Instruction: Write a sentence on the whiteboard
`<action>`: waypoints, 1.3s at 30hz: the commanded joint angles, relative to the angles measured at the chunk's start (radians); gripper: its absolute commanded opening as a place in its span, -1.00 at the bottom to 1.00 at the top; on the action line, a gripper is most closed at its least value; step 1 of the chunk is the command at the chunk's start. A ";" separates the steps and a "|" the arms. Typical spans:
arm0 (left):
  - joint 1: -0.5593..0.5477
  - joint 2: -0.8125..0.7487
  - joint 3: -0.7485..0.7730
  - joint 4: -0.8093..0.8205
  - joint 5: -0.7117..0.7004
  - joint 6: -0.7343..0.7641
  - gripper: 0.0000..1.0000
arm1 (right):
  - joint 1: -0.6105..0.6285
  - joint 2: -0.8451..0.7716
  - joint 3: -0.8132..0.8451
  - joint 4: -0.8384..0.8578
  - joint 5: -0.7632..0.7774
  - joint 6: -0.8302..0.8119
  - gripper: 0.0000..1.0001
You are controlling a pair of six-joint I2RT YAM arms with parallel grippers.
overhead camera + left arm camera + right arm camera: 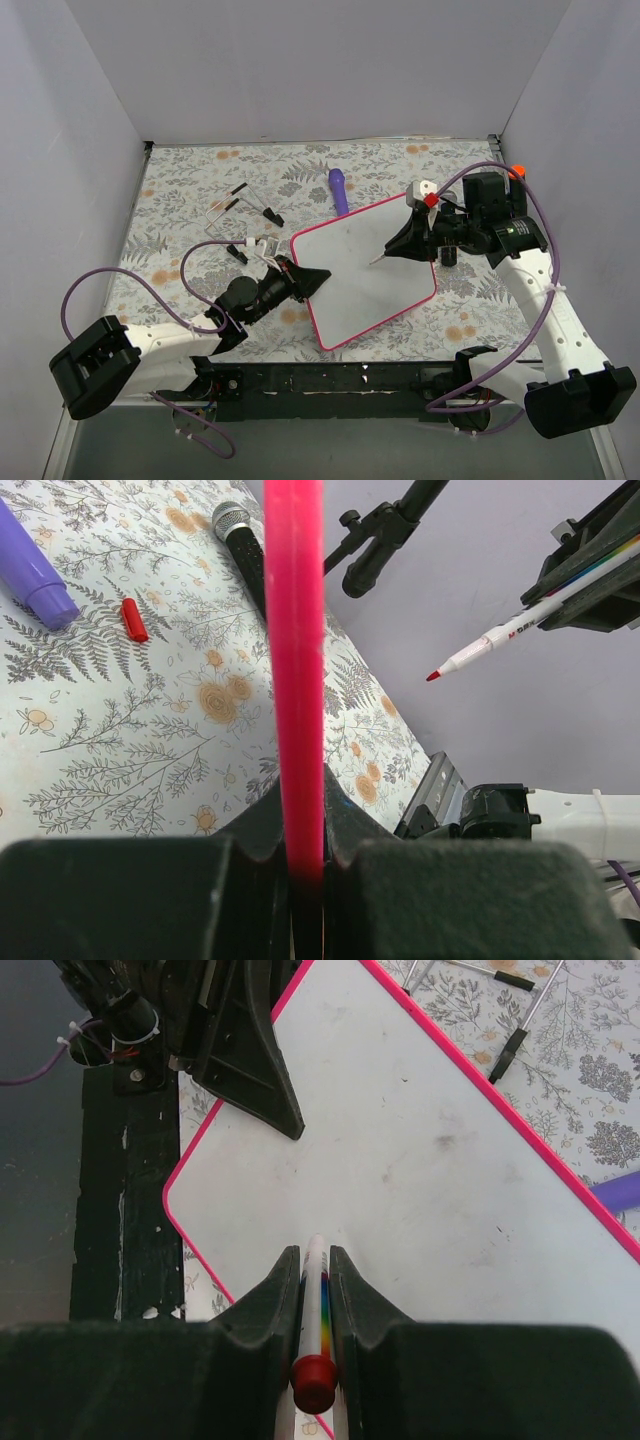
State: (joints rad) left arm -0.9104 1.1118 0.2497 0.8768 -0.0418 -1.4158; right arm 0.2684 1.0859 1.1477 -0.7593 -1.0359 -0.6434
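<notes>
The whiteboard (365, 275) has a pink-red frame and is held up skewed over the middle of the table. Its white face (430, 1140) is blank apart from faint smudges, and no sentence shows on it. My left gripper (310, 283) is shut on the board's left edge, which shows as a pink bar (293, 680) between the fingers. My right gripper (405, 243) is shut on a white marker (318, 1290) with a red tip (432, 676), pointed down at the board's upper middle; I cannot tell whether the tip touches.
A purple stick (338, 188) lies just beyond the board's far edge. Bent wire pieces with black tips (240, 205) lie at the left rear. A small red cap (133, 620) and a black stick with a mesh head (245, 545) lie on the floral cloth.
</notes>
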 commanded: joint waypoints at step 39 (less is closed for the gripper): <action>-0.028 -0.055 0.054 0.008 -0.044 0.037 -1.00 | -0.006 0.026 0.135 -0.104 -0.065 -0.064 -0.97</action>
State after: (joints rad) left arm -0.9329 1.0977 0.2630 0.8452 -0.0639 -1.4029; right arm 0.2638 1.1324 1.2804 -0.9165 -1.0355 -0.7506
